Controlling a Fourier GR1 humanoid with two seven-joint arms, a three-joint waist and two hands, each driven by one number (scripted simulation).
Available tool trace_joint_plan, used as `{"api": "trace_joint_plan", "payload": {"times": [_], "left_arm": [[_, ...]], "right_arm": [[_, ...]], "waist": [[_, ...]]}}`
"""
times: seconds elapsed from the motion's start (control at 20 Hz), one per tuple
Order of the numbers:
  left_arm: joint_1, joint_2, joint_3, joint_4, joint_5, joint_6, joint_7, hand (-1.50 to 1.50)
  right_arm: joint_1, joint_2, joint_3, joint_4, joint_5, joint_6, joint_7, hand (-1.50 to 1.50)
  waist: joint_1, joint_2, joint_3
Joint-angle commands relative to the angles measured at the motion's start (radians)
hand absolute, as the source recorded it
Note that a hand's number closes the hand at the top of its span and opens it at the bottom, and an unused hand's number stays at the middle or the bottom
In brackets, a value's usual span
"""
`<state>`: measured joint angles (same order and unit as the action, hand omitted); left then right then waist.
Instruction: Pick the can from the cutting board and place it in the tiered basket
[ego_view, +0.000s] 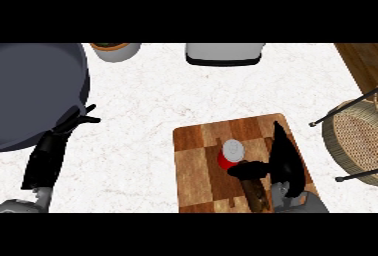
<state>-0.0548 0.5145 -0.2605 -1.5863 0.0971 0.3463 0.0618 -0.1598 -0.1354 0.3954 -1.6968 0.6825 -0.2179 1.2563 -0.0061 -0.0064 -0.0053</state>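
A red can (229, 155) with a silver top stands upright on the wooden cutting board (201, 165), near its middle. My right hand (284, 160) is over the board's right part, just right of the can. Its fingers point away from me and are straight, and its thumb (247, 170) reaches left to the can's near side. The tiered basket (354, 137), woven with a black wire frame, sits at the right edge of the view. At the left my left hand (77, 120) rests with fingers relaxed.
A large dark grey round object (37, 90) fills the upper left. A small pot (114, 50) and a white appliance (224, 53) stand at the counter's back edge. A wooden surface (362, 65) shows at the upper right.
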Motion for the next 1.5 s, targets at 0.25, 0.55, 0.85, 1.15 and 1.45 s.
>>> {"api": "trace_joint_plan", "payload": {"times": [0.25,0.55,0.85,1.15,1.45], "left_arm": [[-0.044,0.021,0.064,0.063,0.019,-0.021,-0.002,0.0],[-0.054,-0.015,0.048,0.101,-0.007,0.005,-0.017,0.0],[-0.062,0.011,0.069,0.088,0.006,-0.028,-0.016,0.0],[-0.044,-0.031,0.04,0.07,-0.016,0.002,-0.001,0.0],[-0.058,-0.013,0.054,0.05,-0.008,-0.023,0.02,0.0]], "right_arm": [[-0.039,0.133,-0.038,0.067,0.121,0.114,0.231,-1.5],[-0.02,0.135,-0.036,0.07,0.104,0.1,0.231,-1.5],[-0.088,0.135,-0.094,0.12,0.088,0.137,0.231,-1.5],[-0.06,0.135,-0.098,0.106,0.047,0.131,0.231,-1.5],[-0.113,0.135,-0.05,0.225,-0.003,0.029,0.231,-1.5]], "waist": [[-0.003,0.007,0.001],[-0.011,0.007,0.001],[0.005,0.008,0.002],[0.002,0.005,0.003],[0.021,0.008,0.005]]}}
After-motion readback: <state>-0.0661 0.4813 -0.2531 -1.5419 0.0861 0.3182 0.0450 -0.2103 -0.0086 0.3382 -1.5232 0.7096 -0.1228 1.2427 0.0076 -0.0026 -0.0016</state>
